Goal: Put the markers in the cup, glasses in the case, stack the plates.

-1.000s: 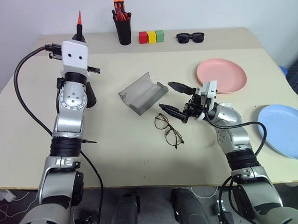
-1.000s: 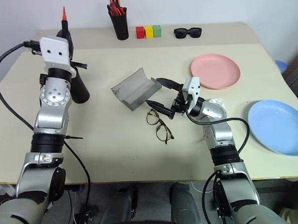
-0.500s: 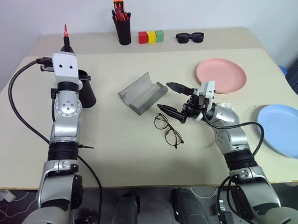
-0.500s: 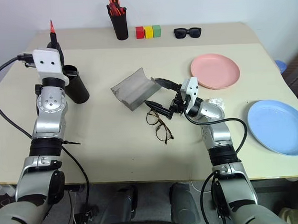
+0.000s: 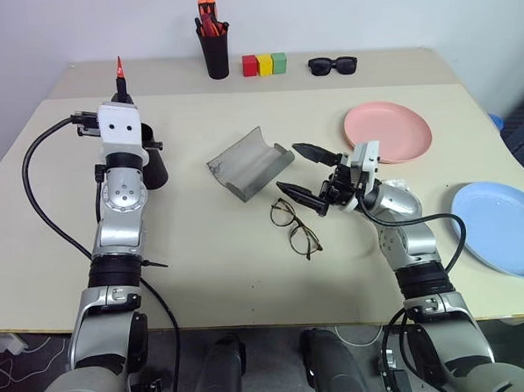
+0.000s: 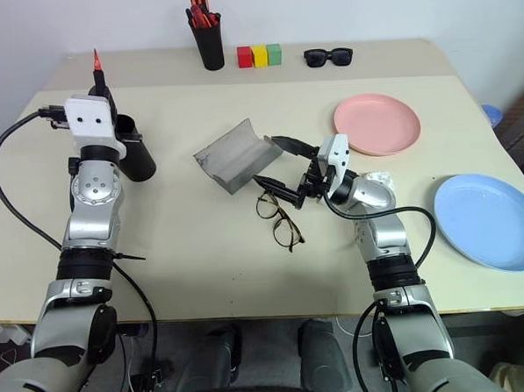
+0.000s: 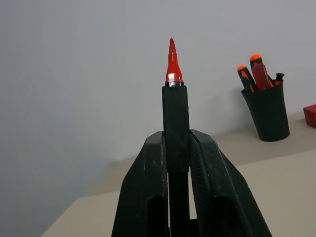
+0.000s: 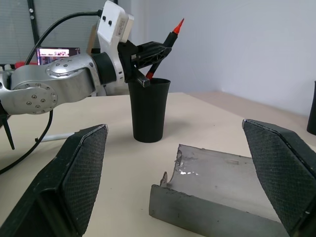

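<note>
**A:** Start with the head camera. What do you have on the surface?

**B:** You're looking down on a beige table (image 5: pixel 231 277) set against a plain pale wall (image 5: pixel 366 10). At upper left, your left gripper (image 5: pixel 120 94) is clamped on the marker (image 5: pixel 119 72), red tip up, right over the black cup (image 5: pixel 152 158). Mid-frame lies the grey case (image 5: pixel 247 162), open, with the wire-frame glasses (image 5: pixel 296 228) just below it. Your right gripper (image 5: pixel 305 169) hangs beside both, fingers spread wide, holding nothing. The pink plate (image 5: pixel 389 132) sits right of centre, the blue plate (image 5: pixel 499 227) well apart at the right edge. Along the far edge you have a black pen holder (image 5: pixel 217 51), three coloured blocks (image 5: pixel 266 65) and black sunglasses (image 5: pixel 333 65).

**A:** And the left wrist camera?

**B:** Your two black fingers (image 7: pixel 143 192) pinch the marker's black section, its red tip against the bare wall. The pen holder with orange-tipped pens stands at the right of the frame on the tabletop.

**A:** Right wrist?

**B:** Your fingers stand far apart at the frame's lower corners. Between them lies the case, and behind it the cup, upright, with the marker slanting over its rim. A lit screen (image 8: pixel 58 52) glows at the left of the frame.
</note>
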